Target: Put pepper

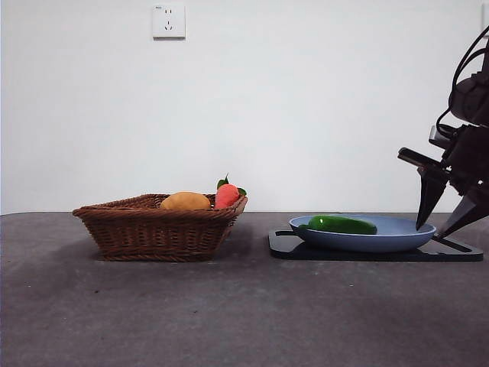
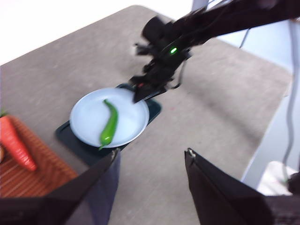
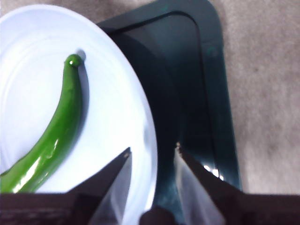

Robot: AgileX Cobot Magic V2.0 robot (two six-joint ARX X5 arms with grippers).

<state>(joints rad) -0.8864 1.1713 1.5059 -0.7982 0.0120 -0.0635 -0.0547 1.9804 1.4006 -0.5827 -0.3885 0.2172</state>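
The slim glossy green pepper lies on the pale blue plate, apart from the empty, spread-jawed right gripper at its rim.

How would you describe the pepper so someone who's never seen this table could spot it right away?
Find the wicker basket, then look beside it to the pale blue plate resting on a dark tray, near the right gripper. The pepper lies alone on that plate. It is long, slim and glossy green, unlike the red-orange vegetable and yellow-orange item in the basket.
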